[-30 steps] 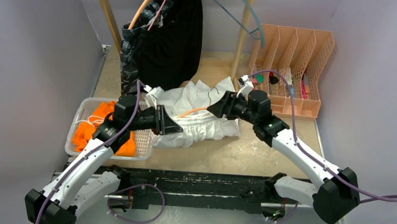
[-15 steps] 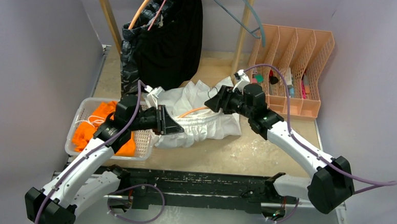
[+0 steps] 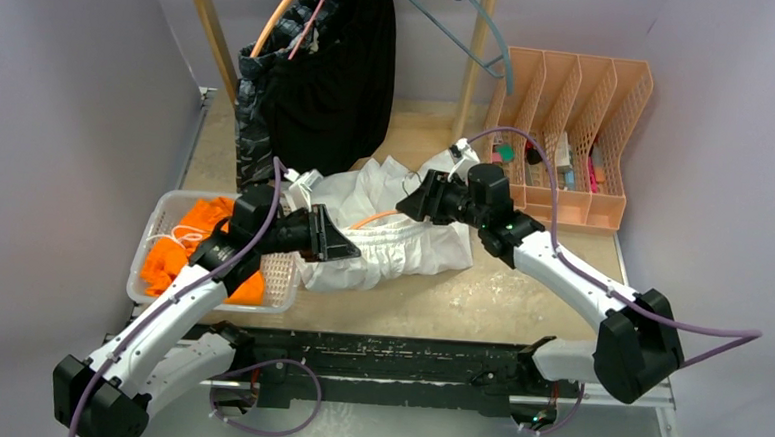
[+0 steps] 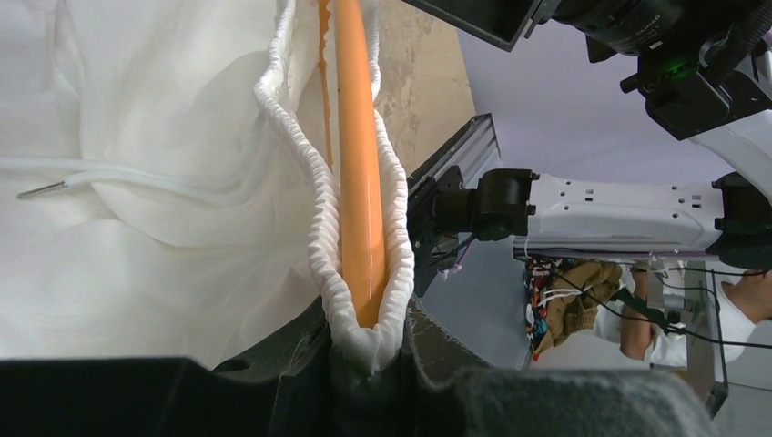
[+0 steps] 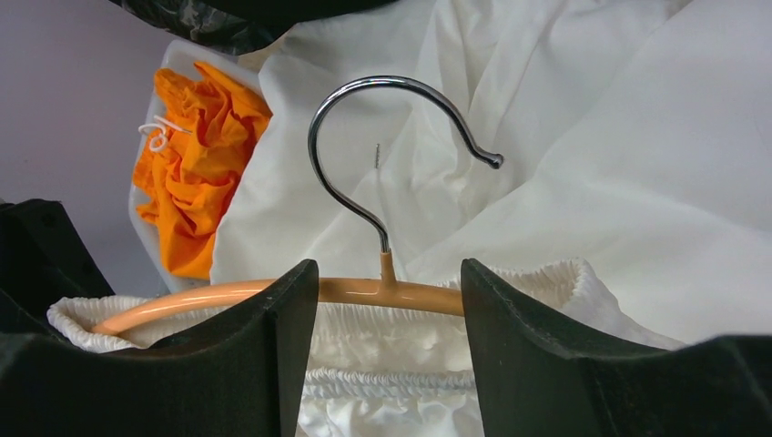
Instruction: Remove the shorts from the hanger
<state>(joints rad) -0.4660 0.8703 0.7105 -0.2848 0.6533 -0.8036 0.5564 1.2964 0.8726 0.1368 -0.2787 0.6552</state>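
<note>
Left jaws: clamped on waistband end of white shorts (image 4: pixel 137 264) | right jaws: apart, straddling orange hanger (image 5: pixel 419 298) at its neck | axis: hanger bar runs straight from left jaws toward right.

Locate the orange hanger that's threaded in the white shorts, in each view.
Top external: orange hanger, a short arc showing at table centre.
Left wrist: orange hanger, a bar running up from bottom centre.
Right wrist: orange hanger, a bar across lower centre, metal hook above it.
Shared landmark: the gathered waistband of the white shorts.
</note>
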